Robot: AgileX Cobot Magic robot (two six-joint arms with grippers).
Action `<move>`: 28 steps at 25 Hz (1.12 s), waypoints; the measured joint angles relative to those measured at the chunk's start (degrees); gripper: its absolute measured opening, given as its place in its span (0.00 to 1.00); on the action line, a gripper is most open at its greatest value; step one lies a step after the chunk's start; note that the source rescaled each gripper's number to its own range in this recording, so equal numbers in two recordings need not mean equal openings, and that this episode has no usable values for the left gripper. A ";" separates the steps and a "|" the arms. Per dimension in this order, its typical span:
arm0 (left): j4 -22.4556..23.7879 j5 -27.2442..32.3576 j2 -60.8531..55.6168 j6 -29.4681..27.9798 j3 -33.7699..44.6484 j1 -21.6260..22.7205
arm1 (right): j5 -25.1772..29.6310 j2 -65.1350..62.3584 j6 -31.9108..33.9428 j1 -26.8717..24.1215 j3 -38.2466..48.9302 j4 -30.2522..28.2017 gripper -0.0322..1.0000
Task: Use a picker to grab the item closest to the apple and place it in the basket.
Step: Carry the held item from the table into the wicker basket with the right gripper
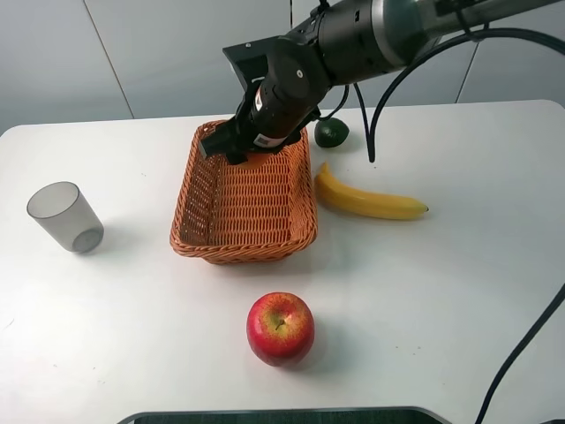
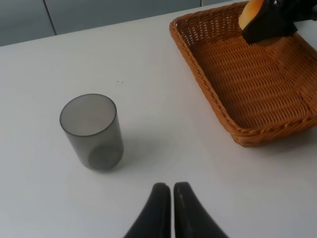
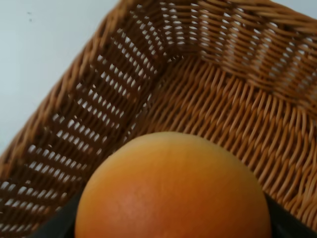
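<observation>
Round orange fruit (image 3: pixel 171 188) sits gripped between the right claw's (image 1: pixel 247 152) fingers, inside the far end of the woven brown wicker basket (image 1: pixel 243 252), close to its back corner. Can't tell if it touches the basket floor or hangs just above it; the wrist view is too tight. Task mostly done by my read: item is picked and over the basket. What's left is to release and pull the arm out. Right arm reaches in from the upper right across the middle, wrist angled down over the basket's far rim. Left claw (image 2: pixel 172 208) closed on nothing, fingertips together, high over the white surface (image 1: pixel 441 309) near the translucent grey plastic cup (image 1: pixel 64 216), idle. Red apple (image 1: pixel 280 329) lies in front of the basket, apart from it. Yellow banana (image 1: pixel 366 201) just beside the basket's right side, dark green round fruit (image 1: pixel 331 132) behind it.
</observation>
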 joint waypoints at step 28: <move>0.00 0.00 0.00 0.00 0.00 0.00 | 2.20 2.91 2.07 -0.11 0.00 -0.26 0.99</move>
